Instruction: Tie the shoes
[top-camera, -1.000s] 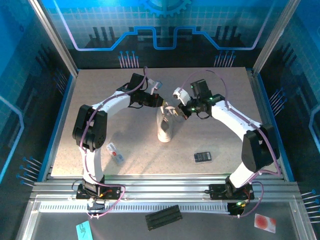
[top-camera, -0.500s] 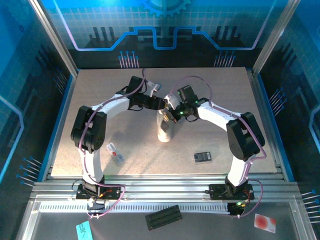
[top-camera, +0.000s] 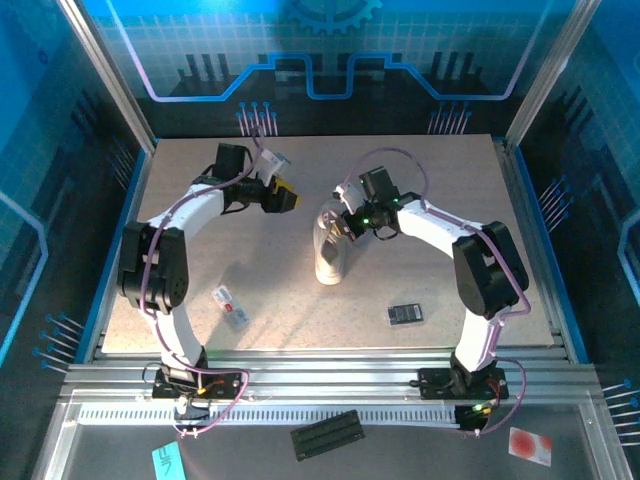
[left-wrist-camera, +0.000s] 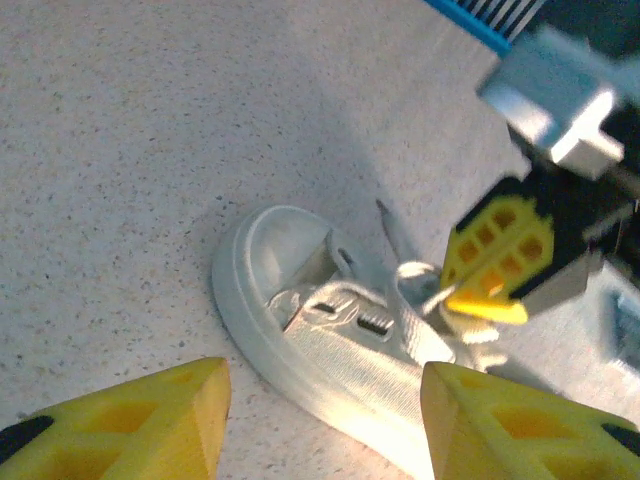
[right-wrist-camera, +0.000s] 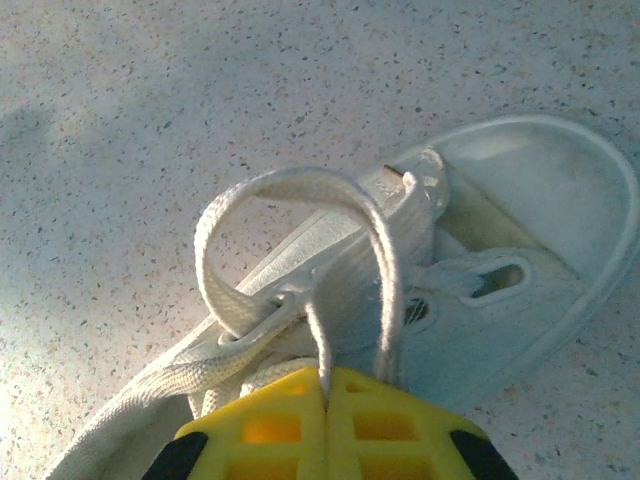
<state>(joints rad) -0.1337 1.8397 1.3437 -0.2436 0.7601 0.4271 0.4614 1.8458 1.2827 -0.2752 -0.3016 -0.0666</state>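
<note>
One white shoe (top-camera: 330, 252) lies near the surface's (top-camera: 440, 180) centre, toe towards the far edge. The right tool (right-wrist-camera: 325, 400) is pinched shut on a lace loop (right-wrist-camera: 300, 185) above the tongue (right-wrist-camera: 350, 270); the left tool (top-camera: 287, 196) hangs open and empty, towards the far-left corner. With nothing bracing the shoe, a pull could flatten the loop or drag the shoe.

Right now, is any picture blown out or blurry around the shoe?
Left wrist view: the shoe glares white along its near side, and the right tool is soft and blurred. Right wrist view: the lace loop is sharp, with glare at lower left. Top external view: the shoe is a washed-out pale blob.
</note>
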